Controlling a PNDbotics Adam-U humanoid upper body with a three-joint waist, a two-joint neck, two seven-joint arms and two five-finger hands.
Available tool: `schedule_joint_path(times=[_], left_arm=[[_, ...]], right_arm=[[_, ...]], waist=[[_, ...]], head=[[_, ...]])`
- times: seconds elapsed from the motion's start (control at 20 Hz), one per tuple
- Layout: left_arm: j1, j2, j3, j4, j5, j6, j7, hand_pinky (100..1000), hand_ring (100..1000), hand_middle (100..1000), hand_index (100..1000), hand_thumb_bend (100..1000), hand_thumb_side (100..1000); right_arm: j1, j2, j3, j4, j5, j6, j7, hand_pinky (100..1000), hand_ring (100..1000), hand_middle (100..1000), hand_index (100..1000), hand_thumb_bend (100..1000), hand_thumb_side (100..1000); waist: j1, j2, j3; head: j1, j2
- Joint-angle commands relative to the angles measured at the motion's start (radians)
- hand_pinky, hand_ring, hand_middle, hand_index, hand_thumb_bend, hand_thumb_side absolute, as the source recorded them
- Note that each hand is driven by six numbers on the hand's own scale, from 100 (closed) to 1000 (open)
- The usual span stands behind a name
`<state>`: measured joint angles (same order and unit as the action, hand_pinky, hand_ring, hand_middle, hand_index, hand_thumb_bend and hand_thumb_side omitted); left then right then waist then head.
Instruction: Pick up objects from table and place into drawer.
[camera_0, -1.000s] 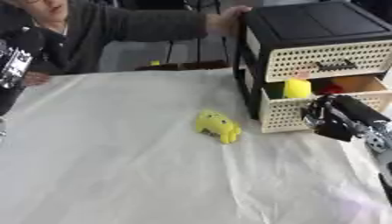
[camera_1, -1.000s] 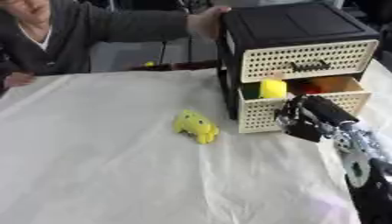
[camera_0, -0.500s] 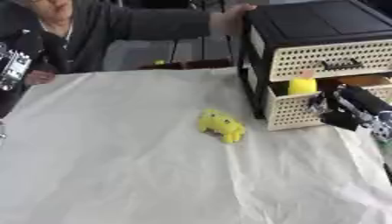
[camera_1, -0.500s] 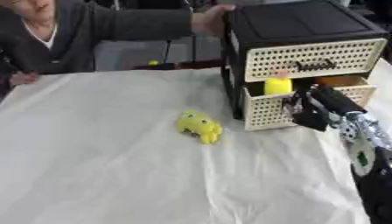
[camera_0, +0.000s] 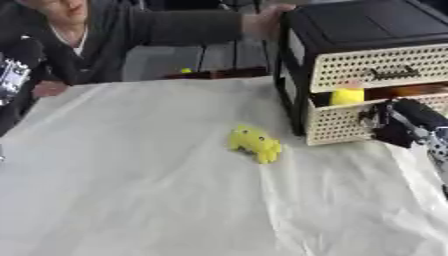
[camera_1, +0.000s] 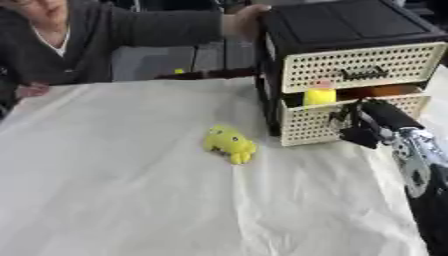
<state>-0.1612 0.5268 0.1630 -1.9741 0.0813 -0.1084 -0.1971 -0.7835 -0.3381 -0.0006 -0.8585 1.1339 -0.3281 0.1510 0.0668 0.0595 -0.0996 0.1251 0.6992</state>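
Pressed against the perforated front of the lower drawer (camera_1: 337, 125) with the right hand (camera_1: 363, 129), fingers bunched at the panel; whether hooked on a handle or merely pushing, could not tell. Judged to be easing the drawer shut, since left only partly open, with a yellow object (camera_1: 319, 96) poking up in the gap and something orange behind it. Steadied at the top rear corner of the black drawer cabinet (camera_1: 341, 22) by a person's hand (camera_1: 243, 19), likely so as not to slide under the push. Left lying on the white tablecloth (camera_0: 131, 190), near the cabinet's front corner and apart from it, a yellow plush toy (camera_0: 255, 143), not yet collected. Barely seen at the far left edge, the left arm (camera_0: 12, 75); hand state not readable.
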Motion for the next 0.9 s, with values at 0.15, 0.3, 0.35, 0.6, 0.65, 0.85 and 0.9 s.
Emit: schedule_joint_path(times=[0.15,0.3,0.35,0.6,0.65,0.85,0.9], left_arm=[[-0.021,0.008,0.001,-0.007,0.01,-0.001,-0.008,499,495,480,688,240,874],[-0.027,0.004,0.0,-0.007,0.012,-0.001,-0.011,499,495,480,688,239,875],[-0.029,0.002,-0.001,-0.008,0.013,-0.001,-0.012,499,495,480,688,239,875],[-0.037,-0.003,-0.004,-0.009,0.016,-0.002,-0.016,499,494,479,688,238,875],[-0.037,-0.004,-0.003,-0.01,0.016,-0.003,-0.016,499,494,479,688,238,875],[-0.039,-0.008,-0.005,-0.011,0.019,-0.003,-0.019,499,493,478,687,237,876],[-0.039,-0.009,-0.006,-0.011,0.019,-0.003,-0.02,499,493,478,687,237,876]], right_arm=[[-0.026,-0.023,-0.014,0.018,0.007,0.012,-0.01,275,457,487,655,100,1000],[-0.031,-0.029,-0.02,0.022,0.005,0.018,-0.014,276,458,488,654,100,1000],[-0.033,-0.032,-0.022,0.022,0.003,0.02,-0.016,276,458,488,653,100,1000],[-0.04,-0.042,-0.034,0.023,-0.002,0.033,-0.023,276,459,490,652,100,1000],[-0.04,-0.044,-0.036,0.024,-0.004,0.036,-0.024,276,459,490,651,100,1000],[-0.041,-0.046,-0.042,0.028,-0.007,0.044,-0.025,276,460,491,650,100,1000],[-0.041,-0.047,-0.043,0.03,-0.007,0.046,-0.025,277,459,491,650,100,1000]], waist=[[0.003,-0.001,0.022],[0.006,0.004,0.038],[0.007,0.006,0.044],[0.012,0.014,0.067],[0.013,0.015,0.071],[0.016,0.016,0.08],[0.016,0.016,0.082]], head=[[-0.016,-0.02],[-0.029,-0.03],[-0.034,-0.035],[-0.05,-0.05],[-0.052,-0.052],[-0.056,-0.057],[-0.058,-0.058]])
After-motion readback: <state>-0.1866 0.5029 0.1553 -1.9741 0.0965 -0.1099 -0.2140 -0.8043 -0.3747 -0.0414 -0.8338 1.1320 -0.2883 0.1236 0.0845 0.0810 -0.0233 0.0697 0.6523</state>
